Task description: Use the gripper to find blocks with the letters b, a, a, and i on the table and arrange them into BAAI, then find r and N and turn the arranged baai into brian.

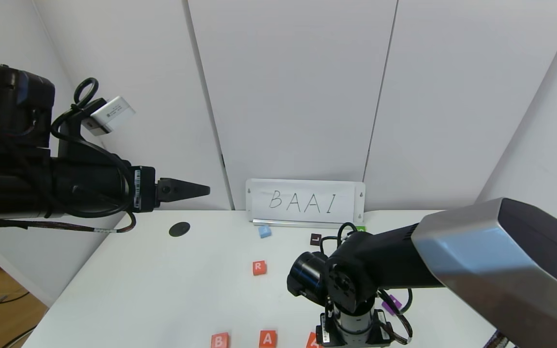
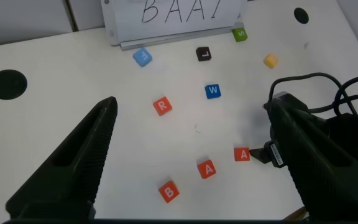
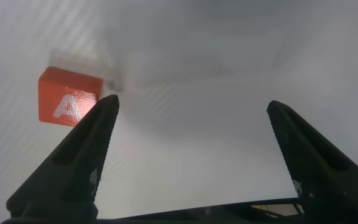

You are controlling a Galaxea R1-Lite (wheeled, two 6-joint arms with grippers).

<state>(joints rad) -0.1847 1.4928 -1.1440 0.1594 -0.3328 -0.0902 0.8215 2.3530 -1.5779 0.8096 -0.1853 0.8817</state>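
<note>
Near the front edge of the table lie the orange-red blocks B, A and a second A. The purple I shows partly behind the right arm's cables. R lies mid-table. The yellow N sits further back. My right gripper is low over the table and open, with only bare table between its fingers. The second A lies just outside one fingertip. My left gripper hangs open and empty, high above the table's left side.
A white sign reading BAAI stands at the back of the table. Near it lie a light blue block, a black L, a green S and a blue W. A black round hole is at the back left.
</note>
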